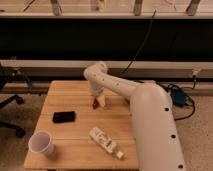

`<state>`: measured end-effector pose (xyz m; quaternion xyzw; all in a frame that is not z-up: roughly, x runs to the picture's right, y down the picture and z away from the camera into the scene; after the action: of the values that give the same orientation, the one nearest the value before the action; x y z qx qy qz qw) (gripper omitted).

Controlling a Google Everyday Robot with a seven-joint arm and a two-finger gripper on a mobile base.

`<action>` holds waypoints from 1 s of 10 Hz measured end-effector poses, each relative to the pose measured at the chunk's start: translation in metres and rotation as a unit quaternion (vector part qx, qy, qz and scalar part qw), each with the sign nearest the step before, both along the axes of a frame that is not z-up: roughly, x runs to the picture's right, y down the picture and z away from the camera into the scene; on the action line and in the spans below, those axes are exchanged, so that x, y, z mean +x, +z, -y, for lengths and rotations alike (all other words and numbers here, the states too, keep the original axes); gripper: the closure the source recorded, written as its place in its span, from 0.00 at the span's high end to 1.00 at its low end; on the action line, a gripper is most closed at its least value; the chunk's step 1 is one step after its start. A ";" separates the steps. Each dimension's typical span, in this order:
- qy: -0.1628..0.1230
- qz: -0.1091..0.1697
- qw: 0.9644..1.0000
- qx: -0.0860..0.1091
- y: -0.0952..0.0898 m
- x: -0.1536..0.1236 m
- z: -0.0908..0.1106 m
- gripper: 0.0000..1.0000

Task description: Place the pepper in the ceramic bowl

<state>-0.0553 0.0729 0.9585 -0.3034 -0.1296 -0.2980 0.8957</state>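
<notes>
A: Where is the gripper [98,101] found?

B: It is hung low over the tabletop [75,95], just toward 12 o'clock from the middle, the far edge being taken as 12. It is pointed downward from the white arm [145,110], which is reached in from 4 o'clock.

A: And the pepper [94,104]?

B: A small dark red shape is seen right at the gripper's tip, on its 9 o'clock side. Whether the jaws are closed on it cannot be told.

A: Why would it be held so low?

B: Probably so that the pepper can be picked up; that is judged, not seen.

A: Is the ceramic bowl seen?

B: No bowl is seen. It may be hidden by the arm, by which the 3 o'clock side is covered.

A: What is counted?

B: One pepper, one gripper, one arm. One white paper cup [41,143] is stood upright at 8 o'clock, one flat black object [64,116] is laid at 9 o'clock, and one white packet [105,140] is laid slantwise at 6 o'clock. All three are set well apart from the gripper.
</notes>
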 end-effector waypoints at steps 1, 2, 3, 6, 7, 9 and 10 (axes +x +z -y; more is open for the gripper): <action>-0.004 0.001 1.000 -0.004 0.000 0.000 0.000 0.64; -0.006 0.003 1.000 -0.007 0.000 0.000 0.001 0.54; -0.009 0.003 1.000 -0.006 -0.004 0.000 0.004 0.42; -0.007 0.001 1.000 -0.004 -0.013 0.004 0.009 0.12; 0.001 -0.001 1.000 -0.004 -0.012 0.007 0.012 0.05; 0.020 -0.014 1.000 -0.009 -0.016 0.031 0.017 0.00; 0.031 -0.021 0.999 -0.010 -0.019 0.047 0.020 0.00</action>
<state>-0.0080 0.0530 0.9394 -0.3148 -0.1234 -0.2626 0.9037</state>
